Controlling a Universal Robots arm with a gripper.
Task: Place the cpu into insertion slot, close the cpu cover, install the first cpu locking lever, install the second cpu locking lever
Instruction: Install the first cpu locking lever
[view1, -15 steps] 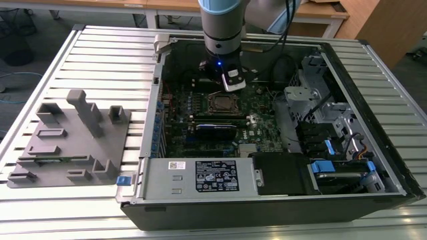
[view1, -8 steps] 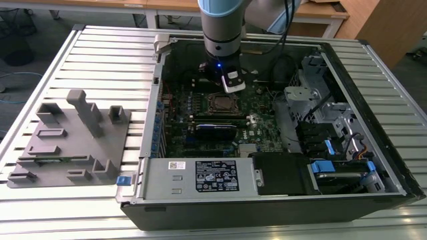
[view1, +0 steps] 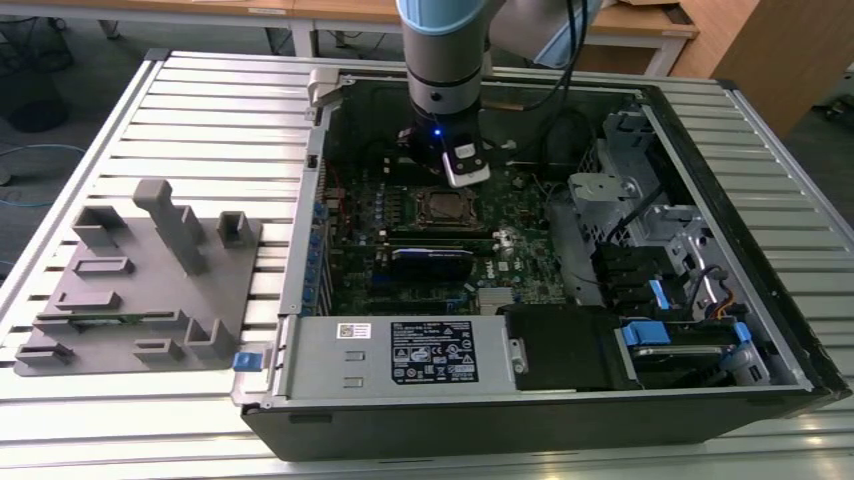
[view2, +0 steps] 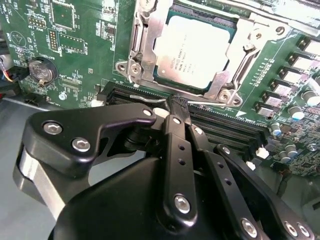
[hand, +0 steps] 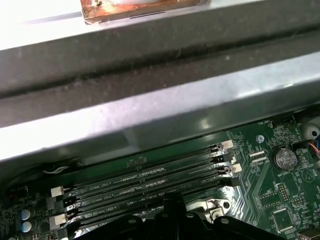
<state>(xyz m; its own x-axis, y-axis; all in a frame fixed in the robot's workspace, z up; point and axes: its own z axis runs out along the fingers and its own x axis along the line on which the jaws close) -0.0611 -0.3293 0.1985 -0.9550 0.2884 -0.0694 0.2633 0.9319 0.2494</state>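
Observation:
The cpu (view2: 195, 52) lies flat in the insertion slot (view1: 441, 207), silver top up. The cpu cover (view2: 146, 42) is down around it, its cut-out framing the chip. A thin silver locking lever (view2: 150, 99) runs along the socket edge closest to my fingers. My gripper (view2: 178, 106) is shut, its black fingertips pressed together right at this lever, touching or just above it. In the exterior view the gripper (view1: 461, 178) hangs inside the open computer case just behind the socket. In the first wrist view the fingertips (hand: 173, 200) stand over the memory slots.
Long black memory slots (hand: 150, 175) lie beside the socket, with the case wall (hand: 150, 100) behind them. A coin battery (view2: 40, 70) sits on the green board. Drive bays (view1: 667, 260) fill the case's right in the exterior view. A grey fixture tray (view1: 134, 280) lies outside on the left.

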